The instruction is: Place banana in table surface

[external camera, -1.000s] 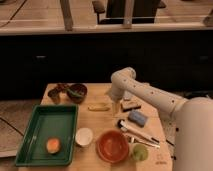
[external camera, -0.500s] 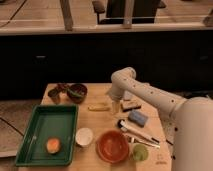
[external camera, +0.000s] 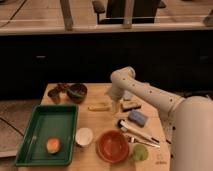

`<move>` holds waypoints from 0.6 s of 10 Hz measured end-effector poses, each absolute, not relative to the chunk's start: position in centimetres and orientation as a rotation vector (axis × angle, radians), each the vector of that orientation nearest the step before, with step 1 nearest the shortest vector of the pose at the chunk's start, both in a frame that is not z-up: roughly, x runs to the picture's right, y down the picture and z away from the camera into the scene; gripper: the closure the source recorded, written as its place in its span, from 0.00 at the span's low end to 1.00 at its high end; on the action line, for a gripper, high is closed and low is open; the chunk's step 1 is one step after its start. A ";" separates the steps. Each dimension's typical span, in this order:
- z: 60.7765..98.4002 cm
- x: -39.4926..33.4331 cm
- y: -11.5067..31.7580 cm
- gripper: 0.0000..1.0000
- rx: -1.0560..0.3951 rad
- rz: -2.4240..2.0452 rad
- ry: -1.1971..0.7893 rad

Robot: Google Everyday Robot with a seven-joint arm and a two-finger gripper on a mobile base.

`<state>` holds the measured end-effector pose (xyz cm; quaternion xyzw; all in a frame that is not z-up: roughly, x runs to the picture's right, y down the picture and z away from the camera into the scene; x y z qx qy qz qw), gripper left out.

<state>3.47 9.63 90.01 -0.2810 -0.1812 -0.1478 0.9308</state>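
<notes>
Banana [external camera: 98, 106] lies on table surface [external camera: 100, 126] beside hand [external camera: 115, 103].

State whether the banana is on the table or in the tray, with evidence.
On the table: the banana lies flat on bare wood, apart from the tray; the gripper hangs just beside it.

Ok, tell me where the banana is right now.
The banana lies on the table, mid-frame in the camera view, just left of the gripper and farther from the camera than the green bowl.
</notes>
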 end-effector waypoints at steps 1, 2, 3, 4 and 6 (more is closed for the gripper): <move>90.2 2.3 9.7 0.20 -0.572 -0.311 -0.386; 90.4 1.9 9.9 0.20 -0.570 -0.315 -0.397; 90.5 1.7 9.9 0.20 -0.568 -0.315 -0.402; 90.7 1.3 10.1 0.20 -0.570 -0.318 -0.411; 91.2 0.6 10.6 0.20 -0.581 -0.324 -0.427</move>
